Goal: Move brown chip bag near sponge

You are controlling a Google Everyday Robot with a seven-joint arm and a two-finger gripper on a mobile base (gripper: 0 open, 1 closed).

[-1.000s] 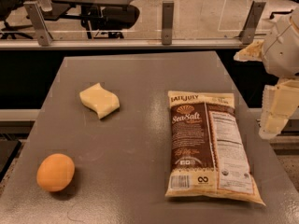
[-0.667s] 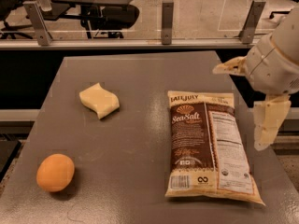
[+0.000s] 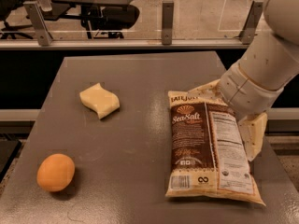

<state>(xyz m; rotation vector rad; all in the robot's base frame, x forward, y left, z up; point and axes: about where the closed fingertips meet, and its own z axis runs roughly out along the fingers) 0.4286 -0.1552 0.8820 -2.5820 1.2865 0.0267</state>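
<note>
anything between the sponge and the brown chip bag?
No. In the camera view, only bare table lies between the sponge and the brown chip bag. The gripper is open over the bag's upper right corner.

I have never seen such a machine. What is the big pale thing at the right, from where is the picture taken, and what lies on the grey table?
It is the arm of a mobile robot, ending in a two-finger gripper. The one camera looks down on the grey table from its near side; where it is mounted is unknown. On the table lie a small pale yellow sponge with wavy sides, a round orange fruit and a large flat brown chip bag with a white label. The gripper is at the bag's upper right corner, fingers spread apart, one by the top edge, one by the right edge. It holds nothing yet.
</note>
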